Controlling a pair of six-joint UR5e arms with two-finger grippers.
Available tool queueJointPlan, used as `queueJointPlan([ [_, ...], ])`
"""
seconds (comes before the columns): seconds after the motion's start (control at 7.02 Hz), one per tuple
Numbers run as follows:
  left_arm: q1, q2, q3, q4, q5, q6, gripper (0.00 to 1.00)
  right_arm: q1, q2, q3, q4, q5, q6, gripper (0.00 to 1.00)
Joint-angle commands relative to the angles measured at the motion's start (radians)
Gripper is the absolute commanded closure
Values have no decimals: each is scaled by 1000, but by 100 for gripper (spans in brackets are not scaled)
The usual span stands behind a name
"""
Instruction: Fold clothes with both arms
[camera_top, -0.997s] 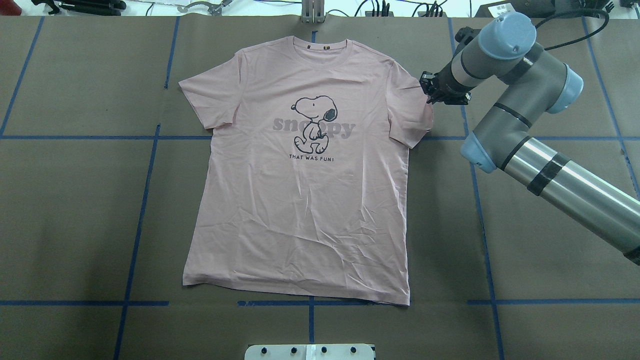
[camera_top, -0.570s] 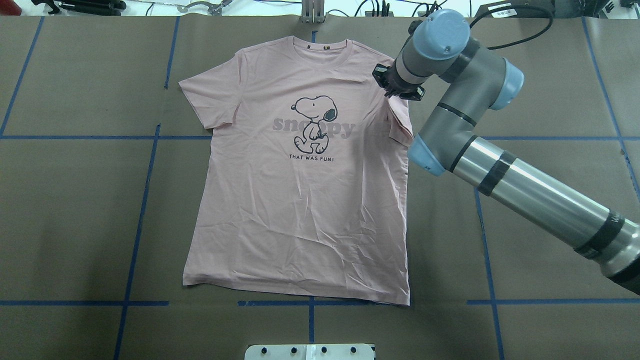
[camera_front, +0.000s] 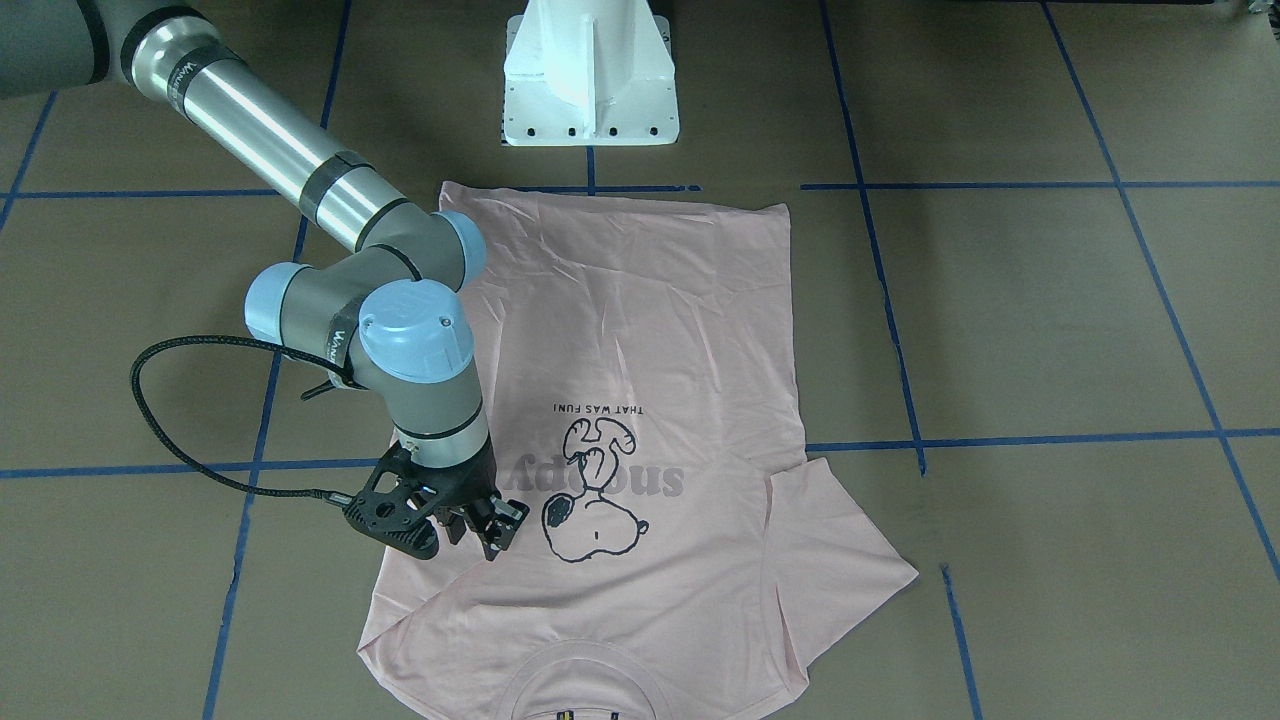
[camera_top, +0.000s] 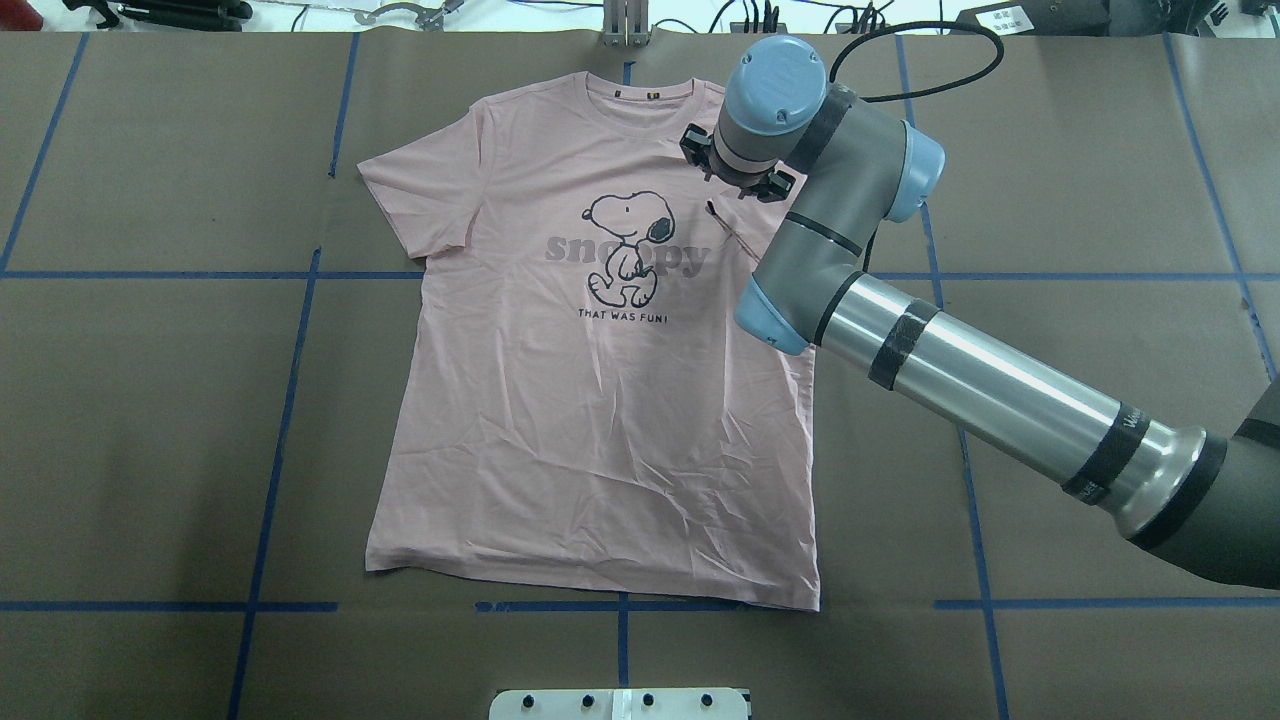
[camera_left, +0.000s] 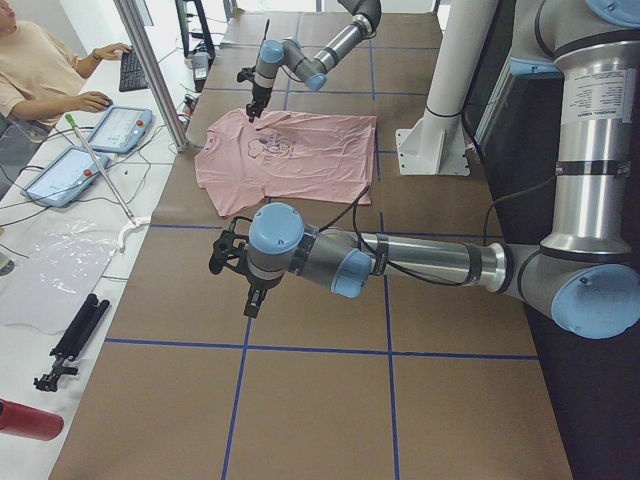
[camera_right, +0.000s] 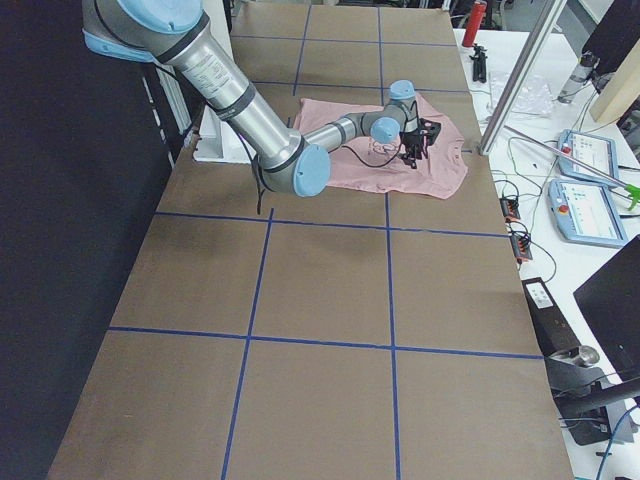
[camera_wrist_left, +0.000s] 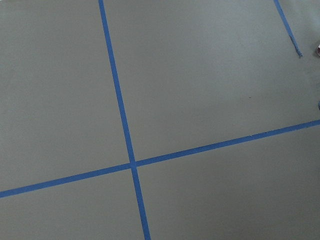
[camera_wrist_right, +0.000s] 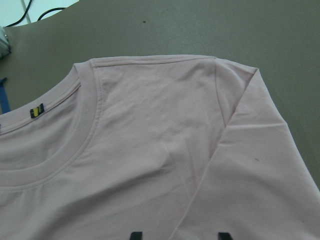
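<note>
While poised above T-shirt (camera_top: 600, 420) nr collar (camera_top: 640, 104), showed R gripper (camera_front: 472, 535) w/ jaws apart; L gripper (camera_left: 252, 305) open too, well off cloth.

My right gripper (camera_front: 470, 535) is black, the T-shirt (camera_top: 600, 420) pale pink with a dark dog print (camera_top: 628, 245), the table (camera_top: 150, 420) brown with a blue tape (camera_top: 290, 400) grid.
</note>
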Motion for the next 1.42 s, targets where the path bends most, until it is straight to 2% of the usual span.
queueJointPlan([
  [0.0, 209, -91, 14, -198, 12, -376, 0, 1, -59, 149, -8, 25, 0, 0],
  [0.14, 263, -174, 20, -197, 21, -541, 0, 10, -148, 295, -18, 90, 2, 0],
  [0.28, 364, -251, 18, -197, 93, -685, 0, 39, -247, 410, -19, 147, -7, 0],
  [0.43, 493, -339, 44, -196, 223, -860, 0, 79, -311, 458, -15, 210, -18, 0],
  [0.57, 582, -457, 148, -200, 329, -962, 0, 111, -380, 504, -13, 243, -80, 0],
  [0.71, 622, -559, 284, -205, 388, -987, 0, 143, -442, 540, -9, 281, -178, 0],
  [1.0, 685, -692, 494, -228, 547, -983, 2, 160, -507, 604, -5, 318, -214, 0],
  [1.14, 686, -745, 641, -320, 611, -978, 6, 159, -556, 665, -5, 317, -214, 0],
  [1.28, 683, -745, 664, -359, 702, -977, 10, 160, -579, 701, -5, 312, -207, 0],
])
